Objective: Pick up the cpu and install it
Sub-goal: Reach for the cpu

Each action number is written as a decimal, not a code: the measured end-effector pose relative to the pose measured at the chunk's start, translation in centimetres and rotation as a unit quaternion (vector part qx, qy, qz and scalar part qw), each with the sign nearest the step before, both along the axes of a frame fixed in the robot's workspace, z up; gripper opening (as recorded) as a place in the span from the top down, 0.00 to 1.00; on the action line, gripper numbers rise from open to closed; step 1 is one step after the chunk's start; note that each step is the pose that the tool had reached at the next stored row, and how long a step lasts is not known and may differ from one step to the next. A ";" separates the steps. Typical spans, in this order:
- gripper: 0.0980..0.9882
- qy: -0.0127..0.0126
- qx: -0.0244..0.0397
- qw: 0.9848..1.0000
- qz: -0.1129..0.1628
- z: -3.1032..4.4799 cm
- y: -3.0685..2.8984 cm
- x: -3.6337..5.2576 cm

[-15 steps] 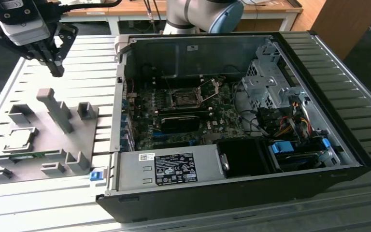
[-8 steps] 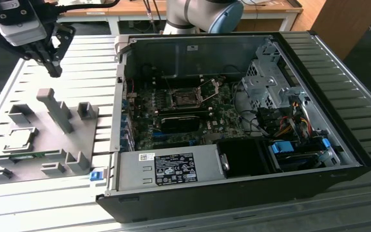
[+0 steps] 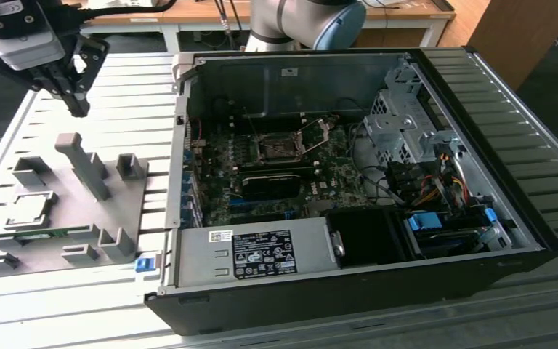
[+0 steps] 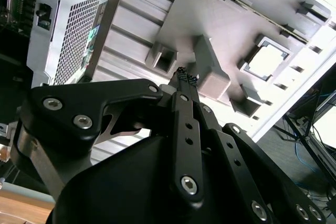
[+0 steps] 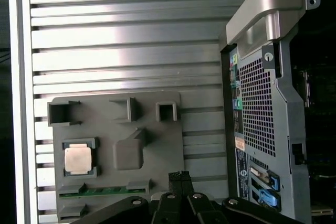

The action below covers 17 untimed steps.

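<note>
The cpu (image 3: 29,211) (image 5: 77,159) (image 4: 268,61), a small silver square chip, lies flat in a pocket of the grey tray (image 3: 70,218) (image 5: 163,150) at the exterior view's left. My gripper (image 3: 75,107) (image 4: 186,77) (image 5: 181,177) hangs well above the tray's far end, fingertips pressed together, shut on nothing. It is apart from the cpu, which sits toward the tray's left side. The motherboard socket (image 3: 281,147) sits inside the open computer case (image 3: 357,280), its metal frame lifted.
Upright grey blocks (image 3: 83,163) rise from the tray between my gripper and the cpu. A thin green memory strip (image 3: 37,234) (image 5: 105,191) lies along the tray's near edge. The case's back panel (image 5: 257,119) stands beside the tray. All rests on a ribbed aluminium table (image 5: 131,40).
</note>
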<state>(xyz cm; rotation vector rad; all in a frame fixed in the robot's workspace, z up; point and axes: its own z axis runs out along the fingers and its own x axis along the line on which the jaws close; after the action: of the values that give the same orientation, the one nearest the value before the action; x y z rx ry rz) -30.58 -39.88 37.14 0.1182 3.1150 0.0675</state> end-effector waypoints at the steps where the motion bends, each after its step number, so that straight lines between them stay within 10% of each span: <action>1: 0.99 0.000 0.000 1.000 0.000 -0.01 0.00 -0.06; 17: 0.99 0.000 0.000 1.000 0.000 -0.18 0.00 -1.05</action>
<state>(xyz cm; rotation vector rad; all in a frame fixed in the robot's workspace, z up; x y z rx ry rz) -31.63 -39.88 36.96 0.1182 3.1150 0.0676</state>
